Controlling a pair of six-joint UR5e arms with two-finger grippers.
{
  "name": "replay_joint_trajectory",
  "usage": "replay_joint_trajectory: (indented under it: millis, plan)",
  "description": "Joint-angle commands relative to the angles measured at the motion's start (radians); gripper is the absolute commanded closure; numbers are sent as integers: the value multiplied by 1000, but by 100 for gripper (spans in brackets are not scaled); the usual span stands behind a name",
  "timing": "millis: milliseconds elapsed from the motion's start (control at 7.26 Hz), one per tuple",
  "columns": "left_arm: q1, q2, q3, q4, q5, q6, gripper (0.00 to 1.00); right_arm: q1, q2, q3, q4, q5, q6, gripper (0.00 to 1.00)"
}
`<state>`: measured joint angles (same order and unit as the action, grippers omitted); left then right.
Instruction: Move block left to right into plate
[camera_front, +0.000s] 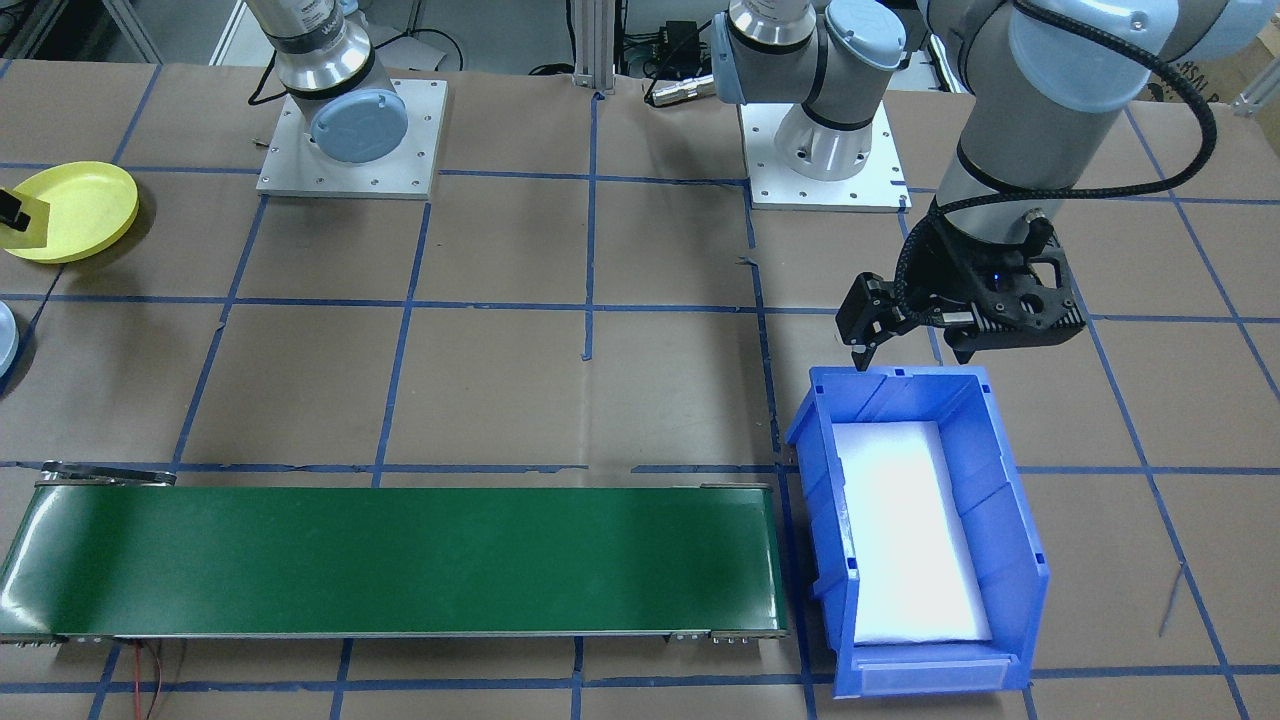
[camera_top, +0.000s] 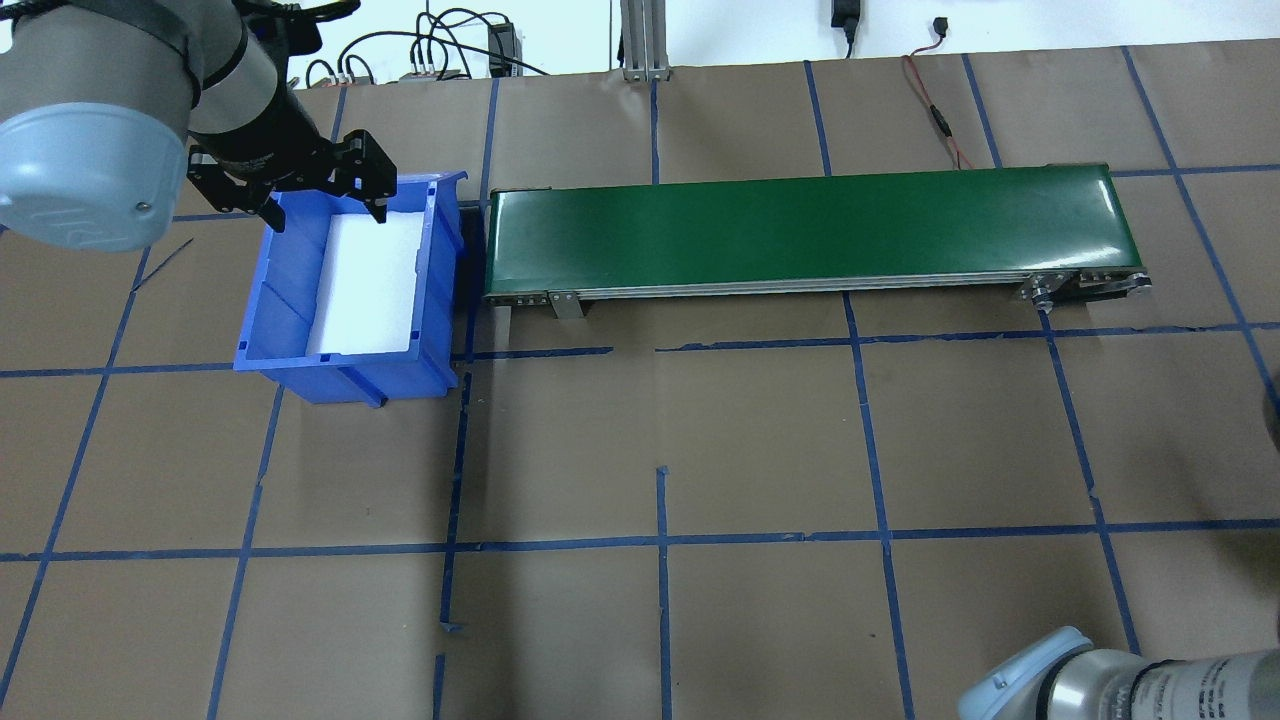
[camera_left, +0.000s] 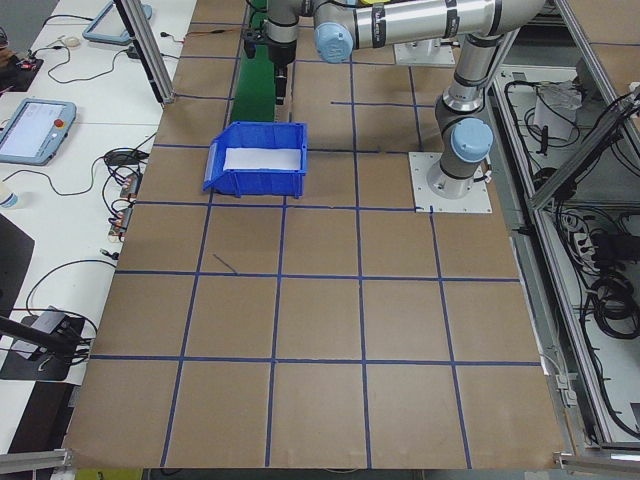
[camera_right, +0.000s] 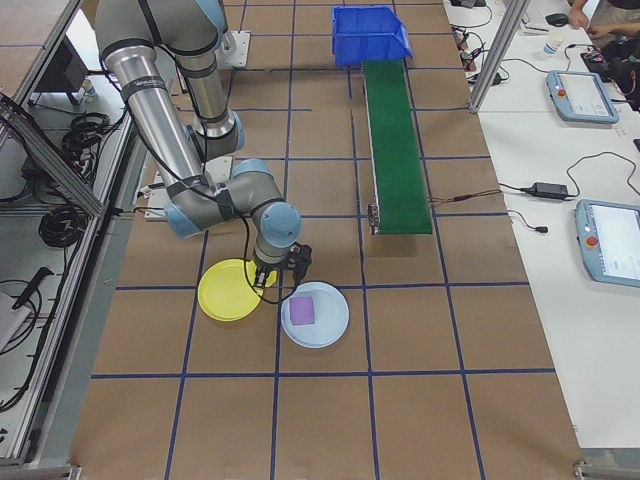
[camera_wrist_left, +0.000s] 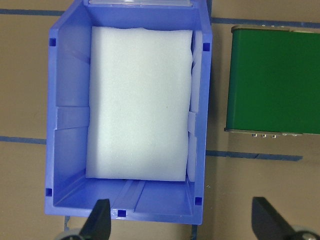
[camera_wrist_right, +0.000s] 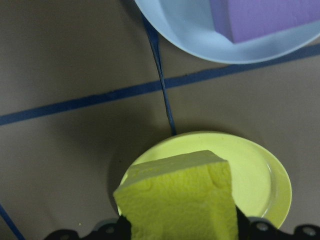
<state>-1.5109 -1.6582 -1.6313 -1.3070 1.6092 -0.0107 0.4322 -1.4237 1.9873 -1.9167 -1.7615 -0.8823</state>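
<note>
A yellow foam block (camera_wrist_right: 177, 197) is pinched in my right gripper (camera_wrist_right: 182, 229), which is shut on it and holds it just above the yellow plate (camera_wrist_right: 260, 175). From the side, that gripper (camera_right: 281, 268) hangs over the near edge of the yellow plate (camera_right: 228, 291). A light blue plate (camera_right: 330, 322) beside it carries a purple block (camera_right: 302, 311). My left gripper (camera_front: 913, 350) is open and empty over the back rim of the blue bin (camera_front: 1010, 510); its fingers (camera_wrist_left: 99, 220) are well above the bin.
The blue bin (camera_top: 275, 320) holds only a white foam pad (camera_wrist_left: 140, 105). A long green conveyor belt (camera_top: 810, 225) runs from the bin toward the plates. Brown paper with blue tape lines covers the table.
</note>
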Motion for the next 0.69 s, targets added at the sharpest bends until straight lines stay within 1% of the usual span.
replay_joint_trajectory:
  millis: [0,138,276,413,551]
  plan:
    - [0,0,1,0,0,0,0,-91,-7,33,2,-27,-44,69]
    - [0,0,-1,0,1,0,0,-95,-6,47,1,-27,-34,35]
    - [0,0,-1,0,0,0,0,-95,-7,54,-5,-29,-32,14]
    - [0,0,-1,0,0,0,0,-95,-9,51,-1,-26,-32,0]
    - [0,0,-1,0,0,0,0,-95,-12,53,8,-24,-30,0]
